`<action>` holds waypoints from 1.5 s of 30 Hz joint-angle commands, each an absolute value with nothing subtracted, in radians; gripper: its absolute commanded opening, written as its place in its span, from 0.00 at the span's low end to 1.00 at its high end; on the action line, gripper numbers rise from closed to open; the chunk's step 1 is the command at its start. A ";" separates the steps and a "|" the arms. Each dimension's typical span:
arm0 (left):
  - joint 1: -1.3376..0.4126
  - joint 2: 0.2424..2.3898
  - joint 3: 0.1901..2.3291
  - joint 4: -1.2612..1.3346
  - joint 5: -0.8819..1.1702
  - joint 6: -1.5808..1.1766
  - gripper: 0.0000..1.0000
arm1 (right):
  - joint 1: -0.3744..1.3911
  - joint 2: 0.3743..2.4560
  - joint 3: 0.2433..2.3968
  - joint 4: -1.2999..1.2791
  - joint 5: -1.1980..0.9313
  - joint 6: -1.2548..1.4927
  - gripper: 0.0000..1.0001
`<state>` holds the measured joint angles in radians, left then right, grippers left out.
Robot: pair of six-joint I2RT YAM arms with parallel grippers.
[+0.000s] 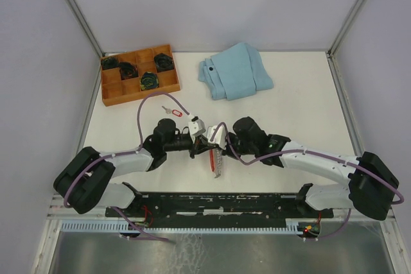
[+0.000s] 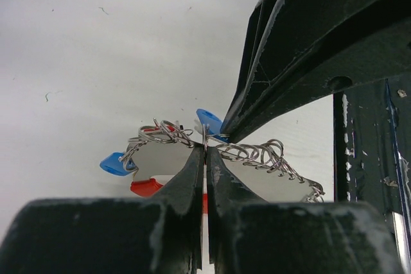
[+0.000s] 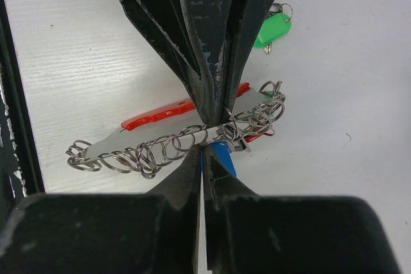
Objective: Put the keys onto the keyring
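Two grippers are pictured tip to tip over the keyring, which is held up above the white table just ahead of the arm bases, at the centre of the overhead view. The left gripper is clenched, with one of the silvery wire loops near the middle of the red strip pinched between its fingers. The right gripper is likewise clamped. A blue-tagged key is held at its tips and pressed against the same stretch of loops. Whether that key has been threaded onto a loop cannot be told, since the spot is hidden by the fingertips.

A second blue tag is seen towards the strip's end, at 9 o'clock of the left fingertips in the left wrist view. It appears to be hung on a loop already. The task is judged to be well short of done, with one key probably on and one being fitted.

Two more keys are seen loose on the table. A red-tagged key lies at 11 o'clock of the grippers in the overhead view. A green-tagged key lies at 1 o'clock in the right wrist view, apart from the strip. A folded light-blue cloth and a wooden compartment tray are set at the far side, at 12 and 10 o'clock.
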<state>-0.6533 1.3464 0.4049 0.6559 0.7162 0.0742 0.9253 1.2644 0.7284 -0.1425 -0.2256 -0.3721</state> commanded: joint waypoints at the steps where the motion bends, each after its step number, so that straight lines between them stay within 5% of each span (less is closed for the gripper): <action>1: -0.640 1.302 0.381 0.853 0.721 -0.012 0.03 | 0.926 1.260 0.695 -0.058 -0.201 -0.332 0.11; 5: -0.640 1.304 0.371 0.868 0.721 -0.008 0.03 | 0.926 1.211 0.635 0.048 -0.101 -0.288 0.26; 21: -0.640 1.307 0.362 0.873 0.677 -0.008 0.03 | 0.923 1.080 0.581 0.140 -0.182 -0.253 0.39; 38: -0.640 1.310 0.348 0.918 0.749 0.006 0.03 | 0.864 1.141 0.578 0.194 -0.261 -0.226 0.37; 45: -0.641 1.307 0.340 0.938 0.748 0.003 0.03 | 0.857 1.157 0.582 0.181 -0.278 -0.224 0.13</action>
